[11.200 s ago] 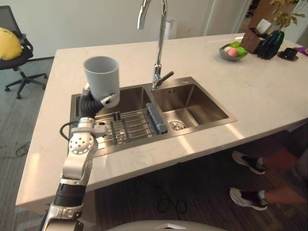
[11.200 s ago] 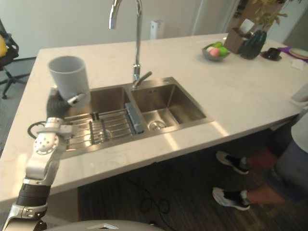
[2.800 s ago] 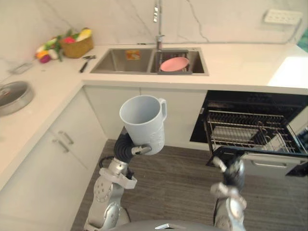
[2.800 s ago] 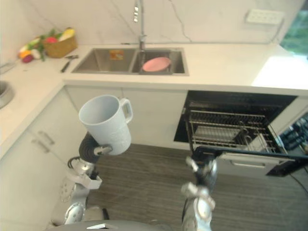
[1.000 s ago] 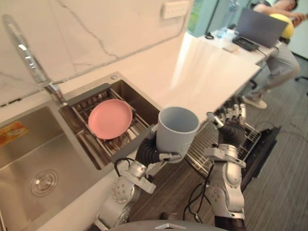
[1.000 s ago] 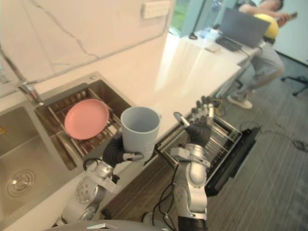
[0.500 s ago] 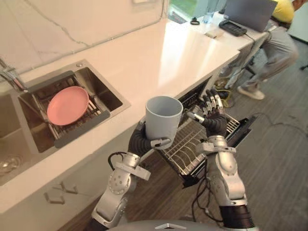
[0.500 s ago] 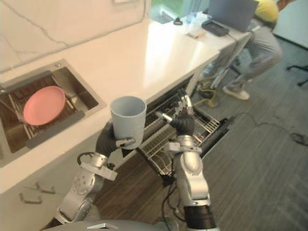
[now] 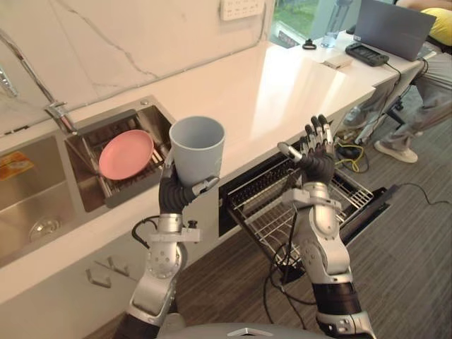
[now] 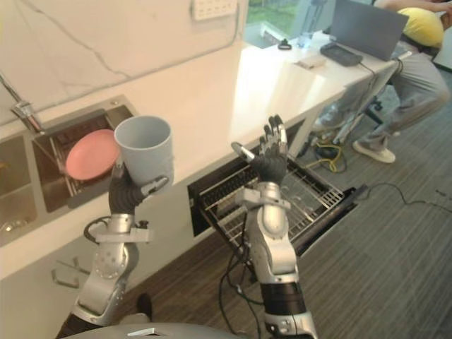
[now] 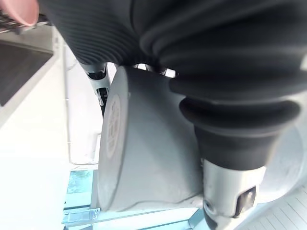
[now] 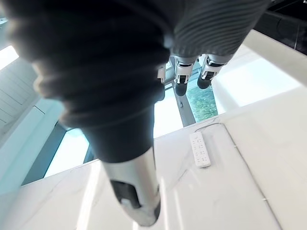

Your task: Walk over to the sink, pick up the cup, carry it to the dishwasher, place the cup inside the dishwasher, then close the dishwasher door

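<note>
The cup (image 9: 197, 148) is up in the air, mouth up, in my left hand (image 9: 173, 196), out in front of the counter (image 9: 268, 92) edge and near the pink plate (image 9: 126, 154) that sits in the sink (image 9: 42, 205). The fingers (image 9: 206, 186) of that hand are curled round the bottom part of the cup and hold it tight. From the left wrist view I see the round bottom of the cup pressed close against the hand, so I think the hold is good. My right hand (image 9: 316, 166) is up too, just over the dishwasher rack (image 9: 265, 212). Its fingers (image 9: 321, 134) are straight and spread wide, and they hold nothing and touch nothing. The dishwasher is open: its door (image 9: 374, 205) lies folded down and the wire rack is pulled out under the counter. So I think the first parts of the job are done. The cup is picked up and I have it close to the dishwasher. The cup is not in the rack yet. I need to lower it in, let go, push the rack back if it needs that, and then lift the door shut.
</note>
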You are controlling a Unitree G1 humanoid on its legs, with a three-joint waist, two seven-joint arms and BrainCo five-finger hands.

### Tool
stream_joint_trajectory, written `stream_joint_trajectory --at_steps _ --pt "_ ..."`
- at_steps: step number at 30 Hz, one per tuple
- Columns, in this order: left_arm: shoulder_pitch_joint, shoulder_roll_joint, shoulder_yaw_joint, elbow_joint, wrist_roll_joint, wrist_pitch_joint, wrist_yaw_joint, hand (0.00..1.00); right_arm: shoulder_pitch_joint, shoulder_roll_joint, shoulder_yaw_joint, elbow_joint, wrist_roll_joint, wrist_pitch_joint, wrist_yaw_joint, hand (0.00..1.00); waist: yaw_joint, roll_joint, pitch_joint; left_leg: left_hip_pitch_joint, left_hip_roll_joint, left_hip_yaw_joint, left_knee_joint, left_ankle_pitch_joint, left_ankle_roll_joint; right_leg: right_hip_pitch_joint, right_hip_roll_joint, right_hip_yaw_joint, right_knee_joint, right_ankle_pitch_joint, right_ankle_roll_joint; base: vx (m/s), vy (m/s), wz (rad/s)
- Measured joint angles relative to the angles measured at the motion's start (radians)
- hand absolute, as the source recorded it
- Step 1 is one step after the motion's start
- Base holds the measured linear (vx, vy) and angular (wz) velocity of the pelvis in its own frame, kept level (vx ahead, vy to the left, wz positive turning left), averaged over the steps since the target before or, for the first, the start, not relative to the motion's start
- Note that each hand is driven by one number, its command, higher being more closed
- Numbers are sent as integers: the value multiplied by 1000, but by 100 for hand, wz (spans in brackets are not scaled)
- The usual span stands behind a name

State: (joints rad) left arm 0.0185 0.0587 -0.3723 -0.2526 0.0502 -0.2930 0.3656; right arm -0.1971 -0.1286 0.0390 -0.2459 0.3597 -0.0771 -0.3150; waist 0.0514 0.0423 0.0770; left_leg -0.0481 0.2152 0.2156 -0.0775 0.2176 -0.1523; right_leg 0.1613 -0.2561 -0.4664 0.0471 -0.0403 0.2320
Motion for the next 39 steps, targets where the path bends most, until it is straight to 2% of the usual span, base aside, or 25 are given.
stream_joint_trajectory --at_steps 2,7,13,15,17,18,19,20,23,27,33,39 --pt "-32 -1 -3 4 73 0 31 100 -53 3 31 26 12 -26 -1 0 -1 3 -2 0 -3 -11 -1 4 3 7 0 -11 -1 0 0 -19 -7 12" --pt "-158 -10 -52 99 268 0 99 100 -263 36 143 212 28 -49 -4 0 17 22 -14 -6 -7 -17 -2 14 8 9 0 -15 -11 12 3 -12 -3 3" --pt "-270 -38 -85 186 359 10 178 100 -417 60 159 432 32 -119 -38 0 41 23 -15 -32 -15 -38 -4 33 16 8 0 -38 -25 27 4 -11 -13 11" --pt "-300 -41 -85 191 366 24 216 100 -445 61 165 429 31 -122 -64 0 48 23 -15 -37 -15 -40 -4 38 16 5 0 -39 -25 30 3 -9 -3 3" --pt "-322 -41 -85 191 366 59 247 100 -458 61 189 418 30 -111 -103 0 51 27 -25 -39 -14 -37 -4 39 17 0 0 -35 -27 33 2 -14 6 -5" --pt "-327 -40 -82 192 367 91 268 100 -458 63 218 411 29 -93 -114 0 51 29 -33 -39 -13 -28 -4 39 17 -5 0 -26 -32 39 1 -22 14 -17" --pt "-330 -40 -80 193 367 102 277 100 -458 63 235 407 29 -83 -118 0 51 31 -35 -39 -12 -22 -4 39 17 -11 0 -17 -35 44 1 -51 18 -28" --pt "-335 -40 -81 193 367 118 286 100 -452 62 265 387 28 -52 -124 0 49 36 -38 -42 -10 -15 -9 39 17 -21 0 -5 -44 49 -4 -56 22 -26" --pt "-339 -27 -90 195 365 133 310 100 -444 66 272 367 27 0 -134 0 33 41 -41 -46 -11 7 -9 39 17 -31 1 16 -74 76 -8 -60 32 -22" --pt "-336 -18 -110 199 340 131 331 100 -412 65 271 323 -7 18 -151 0 24 42 -42 -45 -10 12 -9 39 16 -34 1 22 -80 87 -9 -43 14 -7" --pt "-299 -17 -110 218 321 93 370 100 -370 81 279 304 -84 37 -159 0 21 43 -43 -44 -10 30 -9 38 16 -41 0 37 -96 105 -11 -22 10 -8" --pt "-295 -20 -26 281 304 87 397 100 -290 81 316 304 -94 37 -188 0 3 42 -57 -43 -10 29 -9 38 16 -41 0 39 -96 105 -11 -1 0 -1"
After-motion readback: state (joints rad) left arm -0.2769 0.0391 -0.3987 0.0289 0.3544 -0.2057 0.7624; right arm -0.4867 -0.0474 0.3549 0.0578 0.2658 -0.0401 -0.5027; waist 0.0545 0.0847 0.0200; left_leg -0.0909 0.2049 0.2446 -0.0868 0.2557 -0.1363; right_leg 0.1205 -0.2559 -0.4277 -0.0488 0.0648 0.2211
